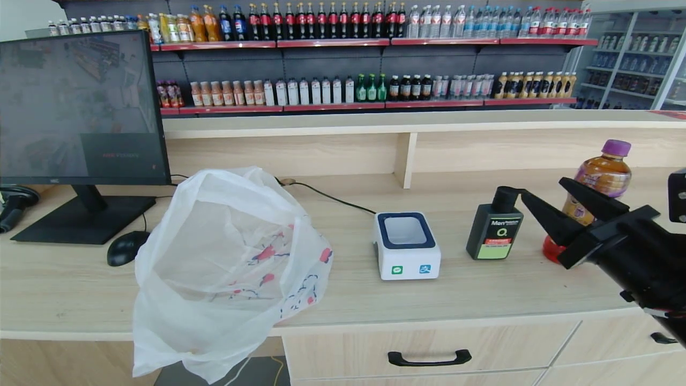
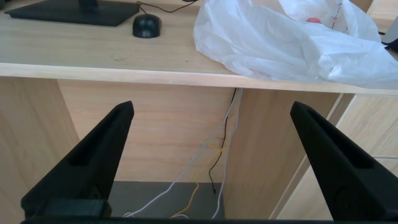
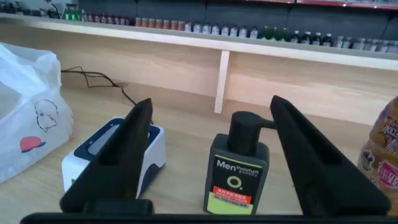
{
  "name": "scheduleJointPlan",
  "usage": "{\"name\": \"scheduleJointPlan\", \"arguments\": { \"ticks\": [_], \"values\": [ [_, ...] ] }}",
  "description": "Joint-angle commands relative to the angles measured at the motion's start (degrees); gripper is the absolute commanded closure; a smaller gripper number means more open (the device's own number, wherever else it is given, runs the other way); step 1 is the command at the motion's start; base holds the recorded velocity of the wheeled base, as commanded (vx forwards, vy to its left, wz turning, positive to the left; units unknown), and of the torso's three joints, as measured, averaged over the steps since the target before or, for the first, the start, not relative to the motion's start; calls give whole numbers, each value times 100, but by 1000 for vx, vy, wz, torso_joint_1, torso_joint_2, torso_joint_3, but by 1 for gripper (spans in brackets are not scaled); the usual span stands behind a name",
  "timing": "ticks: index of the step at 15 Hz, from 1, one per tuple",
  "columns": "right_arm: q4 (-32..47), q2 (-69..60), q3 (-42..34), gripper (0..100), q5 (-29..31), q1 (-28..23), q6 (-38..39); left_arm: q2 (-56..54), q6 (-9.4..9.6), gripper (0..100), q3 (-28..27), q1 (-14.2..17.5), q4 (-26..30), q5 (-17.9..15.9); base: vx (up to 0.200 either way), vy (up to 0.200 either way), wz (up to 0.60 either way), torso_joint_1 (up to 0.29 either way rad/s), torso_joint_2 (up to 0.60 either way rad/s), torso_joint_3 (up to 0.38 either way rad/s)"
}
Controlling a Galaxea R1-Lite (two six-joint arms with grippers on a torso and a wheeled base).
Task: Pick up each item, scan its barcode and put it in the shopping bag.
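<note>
The dark pump bottle (image 1: 494,228) is being seen standing upright on the worktop (image 1: 482,289), between the white scanner (image 1: 406,245) and a purple-capped drink bottle (image 1: 603,179). The right gripper (image 1: 546,189) is being held near the pump bottle, on the drink bottle's side, its jaws spread and gripping nothing. The shopping bag (image 1: 225,268) is being shown slumped open at the worktop's front edge, left of the scanner, with a mouse (image 1: 127,247) and a monitor (image 1: 80,107) further left. The left gripper (image 2: 212,109) is being held below the worktop's edge, jaws spread wide and empty.
</note>
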State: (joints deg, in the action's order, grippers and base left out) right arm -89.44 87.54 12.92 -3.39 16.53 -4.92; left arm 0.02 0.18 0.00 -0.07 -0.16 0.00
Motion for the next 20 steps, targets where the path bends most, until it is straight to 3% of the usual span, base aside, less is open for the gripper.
{"name": "scheduleJointPlan", "arguments": {
  "ticks": [1,9,20],
  "values": [
    [-21,290,-211,0,5,-36,88,-2,-1,0,0,-1,-2,0,0,0,0,0,0,0],
    [-56,835,-387,0,-4,201,282,-2,-1,0,0,7,-2,0,0,0,0,0,0,0],
    [-56,1476,88,0,5,-9,466,-2,-9,0,0,7,-11,0,0,0,0,0,0,0]
  ]
}}
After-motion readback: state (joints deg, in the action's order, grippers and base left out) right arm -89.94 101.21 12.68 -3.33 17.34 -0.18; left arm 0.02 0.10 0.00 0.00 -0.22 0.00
